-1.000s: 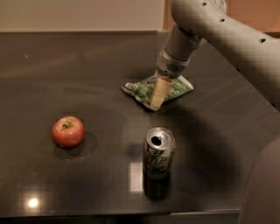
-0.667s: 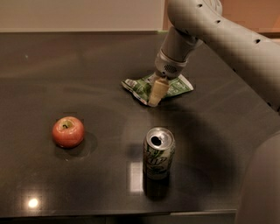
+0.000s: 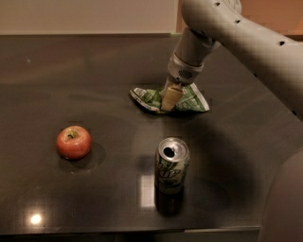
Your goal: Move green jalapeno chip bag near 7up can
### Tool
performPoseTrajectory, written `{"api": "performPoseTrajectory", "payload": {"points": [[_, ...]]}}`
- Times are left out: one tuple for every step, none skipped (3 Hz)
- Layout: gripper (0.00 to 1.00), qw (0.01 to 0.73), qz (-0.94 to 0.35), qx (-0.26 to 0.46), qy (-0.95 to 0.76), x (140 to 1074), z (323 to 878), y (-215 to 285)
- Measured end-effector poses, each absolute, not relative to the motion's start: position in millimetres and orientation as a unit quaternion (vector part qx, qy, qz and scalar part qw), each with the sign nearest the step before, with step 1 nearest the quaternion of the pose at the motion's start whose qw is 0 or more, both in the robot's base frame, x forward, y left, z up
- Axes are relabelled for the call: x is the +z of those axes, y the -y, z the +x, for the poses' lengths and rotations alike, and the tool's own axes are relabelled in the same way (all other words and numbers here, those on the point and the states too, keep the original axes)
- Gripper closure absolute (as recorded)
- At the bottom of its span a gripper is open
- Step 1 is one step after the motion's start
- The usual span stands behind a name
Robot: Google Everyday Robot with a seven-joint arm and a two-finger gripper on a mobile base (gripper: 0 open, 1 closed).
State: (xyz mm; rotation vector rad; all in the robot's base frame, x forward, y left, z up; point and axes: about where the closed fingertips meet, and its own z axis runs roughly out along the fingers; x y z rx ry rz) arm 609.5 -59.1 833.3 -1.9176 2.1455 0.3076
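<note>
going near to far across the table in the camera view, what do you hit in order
7up can → red apple → green jalapeno chip bag; the pincer is farthest too, down on the bag's middle.

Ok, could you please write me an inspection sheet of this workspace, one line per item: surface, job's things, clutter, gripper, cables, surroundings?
Surface: dark glossy table, with light reflections near its front edge.
Job's things: green jalapeno chip bag lies flat and crumpled toward the back; 7up can stands upright nearer the front, apart from the bag.
Clutter: one red apple on the left, apart from both.
Gripper: gripper is down at the bag's middle, on the grey arm that reaches in from the upper right.
Cables: nothing seen.
Surroundings: pale wall behind the table; orange-brown panel at the upper right.
</note>
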Motion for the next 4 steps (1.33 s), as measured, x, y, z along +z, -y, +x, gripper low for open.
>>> {"api": "performPoseTrajectory", "payload": {"points": [[1.0, 0.14, -0.66, 0.107, -0.73, 852.2, 594.0, 69.7], [1.0, 0.156, -0.66, 0.109, -0.727, 872.2, 574.0, 85.9], [1.0, 0.164, -0.651, 0.109, -0.733, 885.8, 551.0, 106.8], [1.0, 0.166, -0.631, 0.111, -0.75, 889.9, 526.8, 128.0]]}}
